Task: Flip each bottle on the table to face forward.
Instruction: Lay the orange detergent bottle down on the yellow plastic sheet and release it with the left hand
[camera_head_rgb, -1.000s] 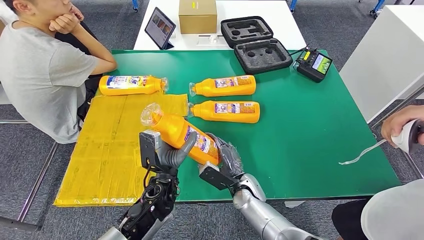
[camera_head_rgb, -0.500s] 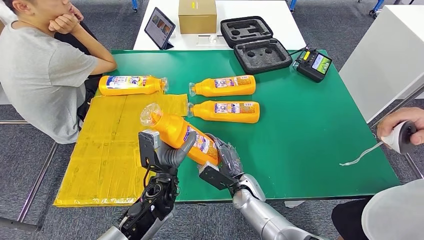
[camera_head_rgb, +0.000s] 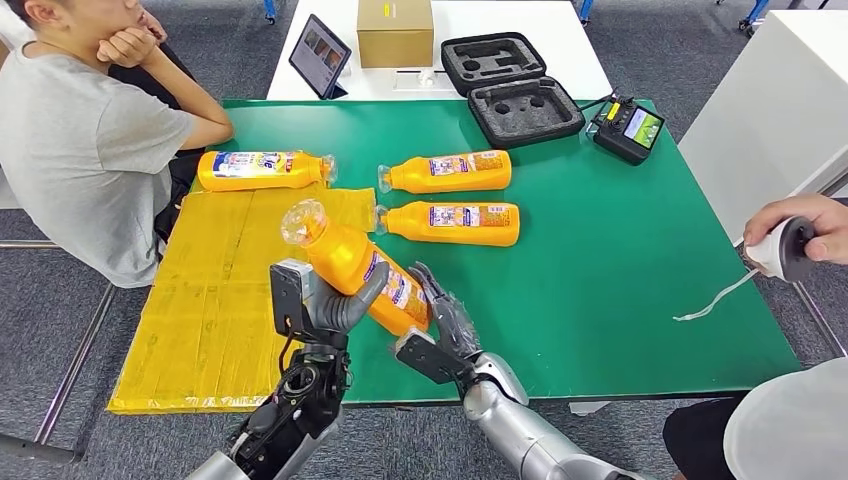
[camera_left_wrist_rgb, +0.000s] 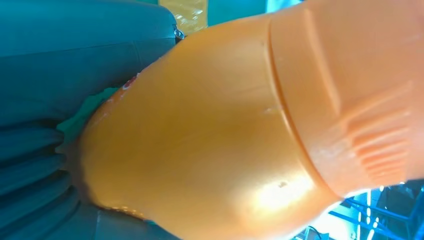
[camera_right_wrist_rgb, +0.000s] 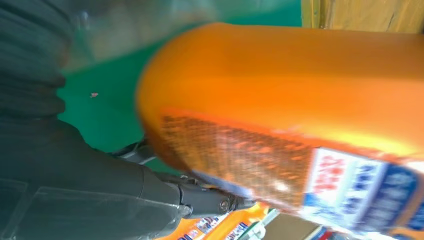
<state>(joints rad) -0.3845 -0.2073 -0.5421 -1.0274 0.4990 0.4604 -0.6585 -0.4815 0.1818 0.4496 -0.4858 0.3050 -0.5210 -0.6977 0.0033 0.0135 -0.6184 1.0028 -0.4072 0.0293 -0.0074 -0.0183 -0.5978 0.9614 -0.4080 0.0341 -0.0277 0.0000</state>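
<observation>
An orange bottle (camera_head_rgb: 352, 262) with a clear cap is tilted above the table's near edge, cap up and to the left. My left hand (camera_head_rgb: 322, 306) grips its middle from below; the same bottle (camera_left_wrist_rgb: 240, 125) shows close in the left wrist view. My right hand (camera_head_rgb: 446, 318) is beside the bottle's base with its fingers spread. In the right wrist view a strip of green table lies between the palm and the base of the bottle (camera_right_wrist_rgb: 280, 100). Three more orange bottles lie on their sides: one far left (camera_head_rgb: 262, 170) and two in the middle (camera_head_rgb: 446, 172) (camera_head_rgb: 452, 222).
A yellow mat (camera_head_rgb: 220, 320) covers the table's left part. A seated person (camera_head_rgb: 80, 150) leans at the left edge. Another person's hand holds a white device (camera_head_rgb: 790, 248) at the right. A black foam case (camera_head_rgb: 510, 85) and a remote controller (camera_head_rgb: 628, 128) sit at the back.
My left hand has raised the bottle a little, up and to the left. My right hand's fingers came off the base and spread. The person's hand at the right rose.
</observation>
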